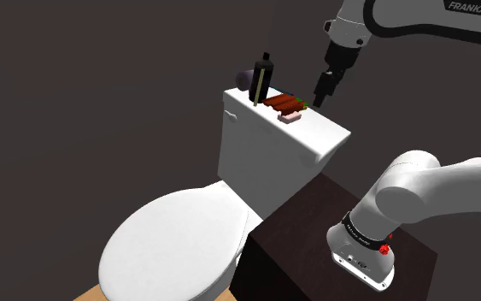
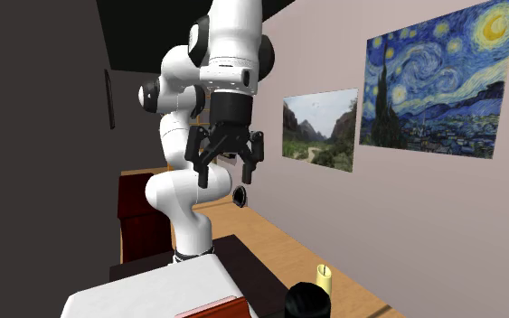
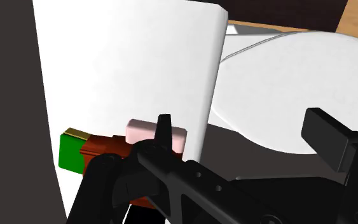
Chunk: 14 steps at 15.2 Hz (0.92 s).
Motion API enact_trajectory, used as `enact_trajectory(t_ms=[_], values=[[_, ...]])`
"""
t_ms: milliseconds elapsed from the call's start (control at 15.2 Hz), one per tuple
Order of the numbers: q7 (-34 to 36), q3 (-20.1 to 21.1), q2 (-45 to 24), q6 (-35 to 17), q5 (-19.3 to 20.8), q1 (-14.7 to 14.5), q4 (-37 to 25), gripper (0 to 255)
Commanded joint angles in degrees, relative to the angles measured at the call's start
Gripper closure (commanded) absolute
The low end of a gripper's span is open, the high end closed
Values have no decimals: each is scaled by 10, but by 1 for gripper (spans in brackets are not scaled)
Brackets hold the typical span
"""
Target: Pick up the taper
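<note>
Cutting off the toilet lid (image 1: pixel 170 248) and the stand (image 1: pixel 315 256) at the shoulder view's bottom edge. Hiding the lower end of the taper (image 2: pixel 323 276) behind the black bottle (image 2: pixel 308 304) in the second exterior view. Covering part of the red-brown block (image 3: pixel 104 147) and pink bar (image 3: pixel 142 132) with the gripper (image 3: pixel 244 130) in the wrist view.

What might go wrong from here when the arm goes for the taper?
The thin taper stands upright close to the dark bottle; the open gripper may tip either one over.
The red-brown block and the pink bar lie between gripper and taper in the shoulder view; a low sideways approach might push them off the tank lid.
</note>
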<state>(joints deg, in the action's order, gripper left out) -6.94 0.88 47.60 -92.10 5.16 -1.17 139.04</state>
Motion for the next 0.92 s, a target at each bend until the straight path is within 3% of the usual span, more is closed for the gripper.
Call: enact_trajectory(t_ms=[0,858], values=[[0,0,0,0,0,0,0,0],[14,-27,-257,-151,-28,10,-171,0]])
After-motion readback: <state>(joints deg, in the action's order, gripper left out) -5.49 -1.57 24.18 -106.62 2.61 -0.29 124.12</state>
